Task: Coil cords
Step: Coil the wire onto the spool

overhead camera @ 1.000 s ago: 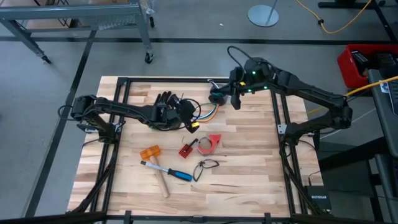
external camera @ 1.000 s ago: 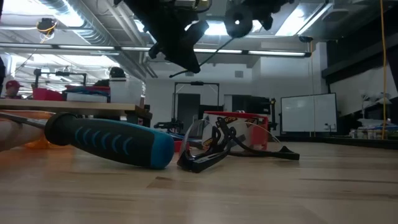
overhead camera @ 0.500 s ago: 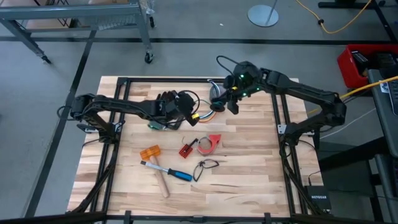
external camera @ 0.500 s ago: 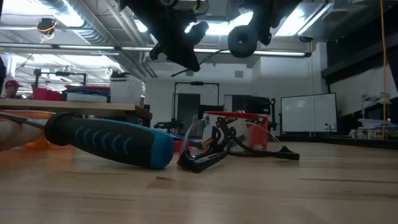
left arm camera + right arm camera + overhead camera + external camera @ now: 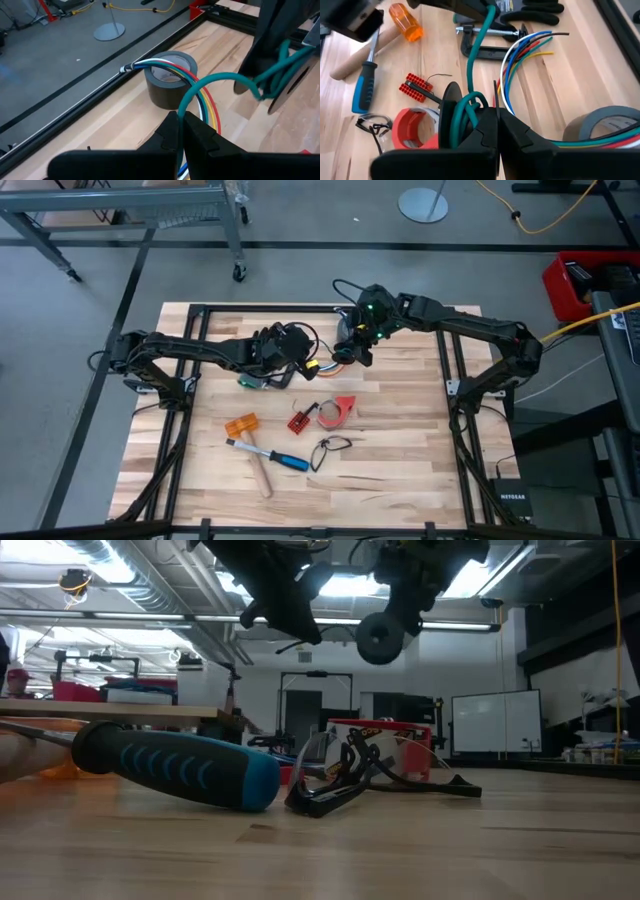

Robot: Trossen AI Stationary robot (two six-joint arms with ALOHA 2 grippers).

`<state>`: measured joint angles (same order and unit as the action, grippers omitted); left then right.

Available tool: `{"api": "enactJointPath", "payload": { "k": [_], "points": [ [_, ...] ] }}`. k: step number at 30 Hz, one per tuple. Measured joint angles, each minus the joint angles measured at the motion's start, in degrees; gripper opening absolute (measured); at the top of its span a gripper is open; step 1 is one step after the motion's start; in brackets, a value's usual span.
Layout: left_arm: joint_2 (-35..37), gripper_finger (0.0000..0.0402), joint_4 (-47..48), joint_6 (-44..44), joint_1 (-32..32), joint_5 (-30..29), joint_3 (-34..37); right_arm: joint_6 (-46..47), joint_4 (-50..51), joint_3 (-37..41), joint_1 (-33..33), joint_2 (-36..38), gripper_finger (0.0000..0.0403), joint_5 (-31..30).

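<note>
High view: both arms meet over the back middle of the worktop [image 5: 400, 440].
Left claw [image 5: 181, 131]: pinching the cords [image 5: 205, 102].
Right claw [image 5: 496, 131]: holding the black spool wound with green cord.
Cords: strung between the claws, arching above the grey tape [image 5: 167, 82].
Screwdriver [image 5: 364, 90]: lies near the red tape [image 5: 412, 127].

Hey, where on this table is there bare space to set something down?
Bare wood lies along the table near edge, right of the safety glasses, and left of the orange mallet. The middle is crowded around the red tape roll and the cords.
</note>
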<state>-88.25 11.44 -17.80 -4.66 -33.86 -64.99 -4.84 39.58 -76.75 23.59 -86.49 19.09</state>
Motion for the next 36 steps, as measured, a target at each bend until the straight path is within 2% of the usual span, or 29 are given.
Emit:
{"api": "enactJointPath", "payload": {
  "k": [17, 26, 36],
  "points": [
    [0.02, 0.0001, -0.87, -0.22, 0.0, 1.67, 0.0, -0.01, -6.54, 0.02, 0.0, -1.69, 0.0001, -0.39],
    [0.02, 0.0001, -7.14, 3.04, 0.0, 2.21, -0.01, 0.18, -10.18, 0.02, 0.0, -3.66, 0.0001, -0.24],
    [0.02, 0.0001, -8.11, 1.46, 0.0, 3.76, -0.02, 1.23, -12.15, 0.02, 0.0, -5.58, 0.0001, -0.19]
  ]
}}
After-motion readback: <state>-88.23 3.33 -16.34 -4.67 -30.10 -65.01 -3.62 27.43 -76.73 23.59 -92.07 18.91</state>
